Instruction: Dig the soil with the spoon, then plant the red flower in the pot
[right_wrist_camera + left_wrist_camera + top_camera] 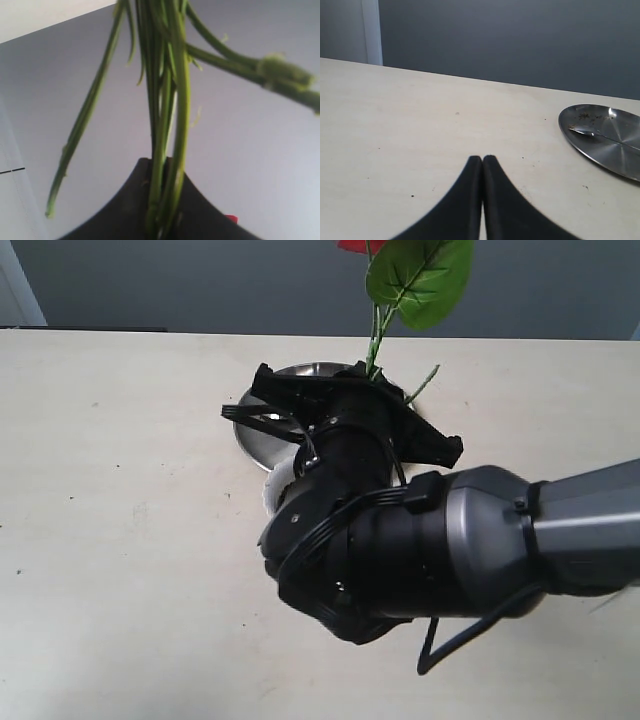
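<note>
Left wrist view shows the left gripper [482, 161] with its two black fingers pressed together and nothing between them. It sits well above the pale beige tabletop [395, 125], well to the left of the round shiny steel plate [615, 150], probably parked there to leave the work area free. On the plate lies the small shiny silver metal spoon [590, 133], with a few dark brown crumbs of soil [584, 116] scattered beside it. That suggests the digging is done and the planting is in hand.

In the exterior view the right arm's bulky black wrist covers most of the plate. Only a sliver of the small white plastic pot [277, 480] shows at the plate's near edge. Whether it stands on the plate or just beside it I cannot tell, and any soil inside it is hidden.

The right gripper [161, 167] is nearly closed, pinching the bundled thin green stems of the artificial red flower [167, 100]. It holds them upright over the plate, presumably so they can go stem-first into the pot. The broad green leaf [420, 275] rises above the plate's far rim. The red blooms are cut off at the frame's top, and the stem ends below the jaws are out of sight.
</note>
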Action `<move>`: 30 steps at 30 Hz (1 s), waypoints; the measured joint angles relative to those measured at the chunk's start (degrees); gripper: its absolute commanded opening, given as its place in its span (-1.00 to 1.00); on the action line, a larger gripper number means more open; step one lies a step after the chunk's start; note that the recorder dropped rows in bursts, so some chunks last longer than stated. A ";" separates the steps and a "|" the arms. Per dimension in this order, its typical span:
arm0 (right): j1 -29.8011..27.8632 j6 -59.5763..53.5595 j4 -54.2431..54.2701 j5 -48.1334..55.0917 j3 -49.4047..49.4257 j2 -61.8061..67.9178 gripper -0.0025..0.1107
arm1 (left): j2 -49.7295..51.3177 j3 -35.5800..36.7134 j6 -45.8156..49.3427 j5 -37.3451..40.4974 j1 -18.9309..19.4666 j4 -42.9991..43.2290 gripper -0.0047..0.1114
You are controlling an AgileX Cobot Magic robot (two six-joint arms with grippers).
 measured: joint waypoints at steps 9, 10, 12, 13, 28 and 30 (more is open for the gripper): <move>-0.24 0.00 0.00 0.00 0.00 1.08 -0.93 | 0.00 0.00 0.00 0.00 0.00 0.00 -0.91; -0.24 0.00 0.00 -0.15 0.00 1.55 -0.93 | 0.00 0.00 0.00 0.00 0.00 0.00 -0.91; -0.24 0.00 0.00 -0.26 0.00 2.39 -0.93 | 0.00 0.00 0.00 0.00 0.00 0.00 -0.91; -0.24 0.00 0.00 -0.37 0.00 2.70 -0.93 | 0.00 0.00 0.00 0.00 0.00 0.00 -0.91; 0.09 0.00 0.52 -1.50 0.00 4.59 -0.93 | 0.00 0.00 0.00 0.00 0.00 0.00 -0.91; 0.09 0.00 0.80 -1.89 0.00 4.59 -0.93 | 0.00 0.00 0.00 0.00 0.00 0.00 -0.91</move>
